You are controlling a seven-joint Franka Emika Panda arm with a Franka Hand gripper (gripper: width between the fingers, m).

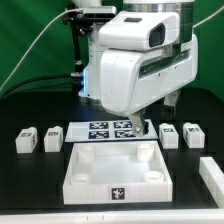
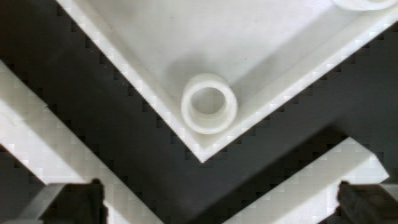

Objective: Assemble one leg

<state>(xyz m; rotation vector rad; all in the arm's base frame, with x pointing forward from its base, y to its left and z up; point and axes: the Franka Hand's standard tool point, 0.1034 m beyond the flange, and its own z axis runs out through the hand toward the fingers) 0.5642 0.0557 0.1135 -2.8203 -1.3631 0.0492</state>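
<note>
Two-finger pincer (image 2: 210,200) spread wide, holding nothing, over round corner socket (image 2: 208,103) of white tray (image 2: 267,50)

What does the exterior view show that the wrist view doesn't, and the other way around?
Only the exterior view shows the arm, the marker board behind the tray, and loose legs to either side, such as the leg nearest the board on the exterior view's left. Only the wrist view shows close up the gripper, open with nothing between its fingers, and one round corner socket. Both show the white tray on the black table.
</note>
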